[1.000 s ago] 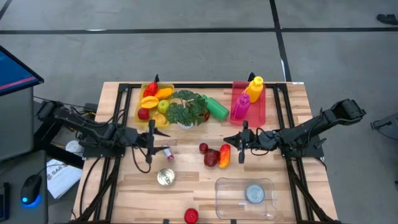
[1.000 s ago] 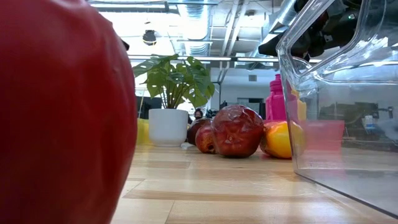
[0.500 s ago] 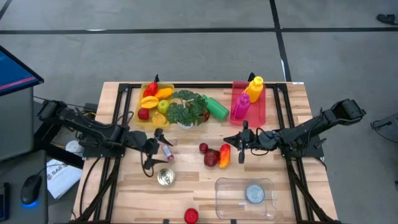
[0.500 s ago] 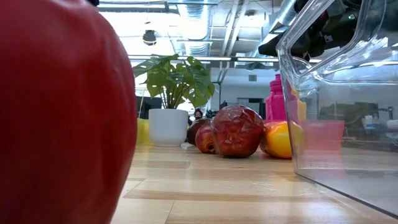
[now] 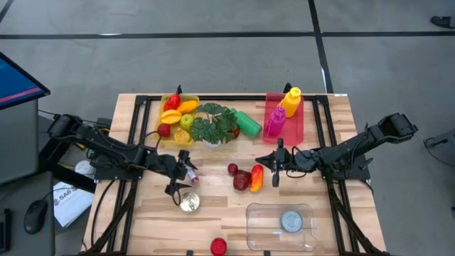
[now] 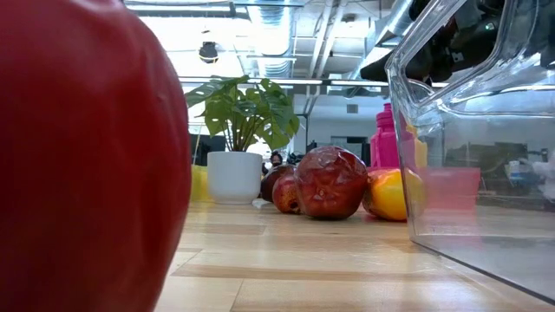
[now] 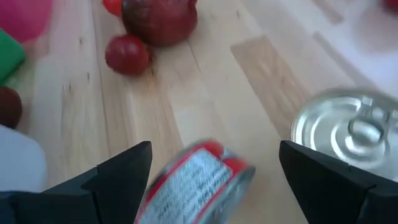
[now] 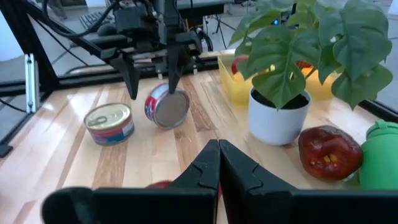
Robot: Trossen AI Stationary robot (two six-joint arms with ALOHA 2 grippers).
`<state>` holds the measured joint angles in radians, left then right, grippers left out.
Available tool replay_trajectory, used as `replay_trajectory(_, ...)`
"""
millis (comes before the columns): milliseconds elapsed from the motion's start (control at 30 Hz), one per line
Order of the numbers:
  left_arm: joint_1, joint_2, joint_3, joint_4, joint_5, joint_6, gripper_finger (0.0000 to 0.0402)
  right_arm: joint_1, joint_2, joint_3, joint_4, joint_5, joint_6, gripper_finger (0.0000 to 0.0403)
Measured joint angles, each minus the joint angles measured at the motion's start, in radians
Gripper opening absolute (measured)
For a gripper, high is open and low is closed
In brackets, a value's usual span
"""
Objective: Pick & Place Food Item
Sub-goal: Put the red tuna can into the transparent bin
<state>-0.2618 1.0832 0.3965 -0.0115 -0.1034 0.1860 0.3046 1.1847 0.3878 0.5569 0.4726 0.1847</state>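
Now the left gripper (image 5: pixel 180 176) hangs with jaws spread over the tipped red-labelled can (image 5: pixel 190 173) lying beside the upright tin (image 5: pixel 189 203), so it's lining up a grab, needing a drop and squeeze, while the right gripper (image 5: pixel 276 168) waits pinched shut.

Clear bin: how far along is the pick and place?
Done: the clear bin holds one can.
In hand: nothing. The left gripper is open over a small red can on its side.
Left: grasp and carry. The upright can and fruit stay out; the right gripper waits shut.
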Motion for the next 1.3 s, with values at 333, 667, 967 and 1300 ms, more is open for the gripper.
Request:
replay_trajectory(333,0.001,0.000,0.000,-0.076,-0.044,0.051,0.0341,0.000,0.011,0.000,0.005,0.000,0.000,0.0000)
replay_trajectory(667,0.001,0.092,0.000,-0.094,-0.046,0.047,0.0341,0.000,0.014,0.000,0.004,0.000,0.000,0.0000)
replay_trajectory(967,0.001,0.129,0.000,-0.080,-0.062,0.045,0.0331,0.000,0.014,0.000,0.004,0.000,0.000,0.0000)
replay_trajectory(1300,0.039,0.129,0.000,-0.047,-0.074,0.042,0.0269,0.001,0.014,0.000,0.004,0.000,0.000,0.0000)
